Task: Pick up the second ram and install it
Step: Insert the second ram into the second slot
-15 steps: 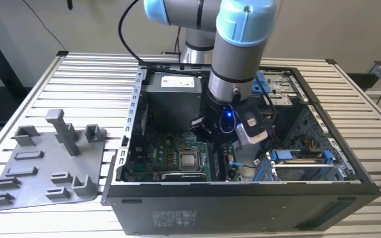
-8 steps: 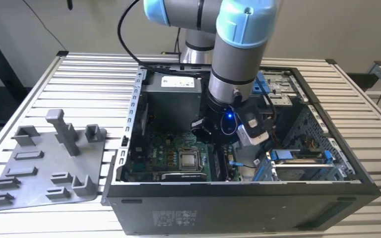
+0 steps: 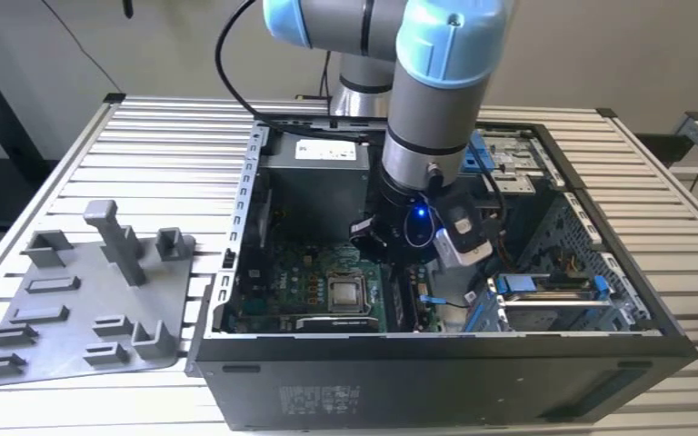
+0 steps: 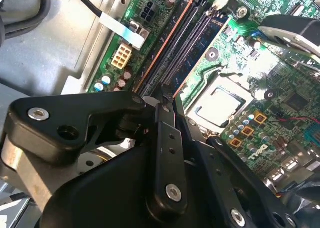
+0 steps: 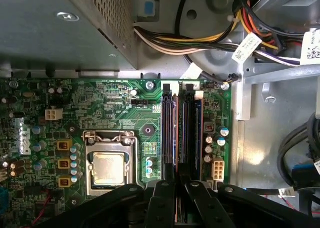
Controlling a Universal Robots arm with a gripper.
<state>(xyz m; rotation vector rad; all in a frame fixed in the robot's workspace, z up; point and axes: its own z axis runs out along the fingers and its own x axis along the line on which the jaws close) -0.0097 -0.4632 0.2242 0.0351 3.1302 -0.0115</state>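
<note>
My gripper (image 3: 383, 250) is down inside the open computer case (image 3: 446, 372), over the green motherboard (image 5: 100, 102). In both wrist views its black fingers (image 5: 162, 198) are drawn together at the near end of the two long dark memory slots (image 5: 169, 133) (image 4: 172, 47). The gripper (image 5: 177, 184) (image 4: 162, 96) looks shut. The second ram cannot be told apart here: the fingers hide their own gap, and I cannot tell whether a stick sits in either slot. The grey holder tray (image 3: 83, 309) lies outside the case on the exterior view's left.
The CPU socket (image 5: 107, 168) (image 4: 220, 105) sits beside the slots. A grey power supply box (image 5: 60, 22) and a bundle of coloured cables (image 5: 200, 37) lie beyond the slots' far end. Blue drive bays (image 3: 555, 291) fill the case on the exterior view's right. The slatted table (image 3: 143, 163) surrounds it.
</note>
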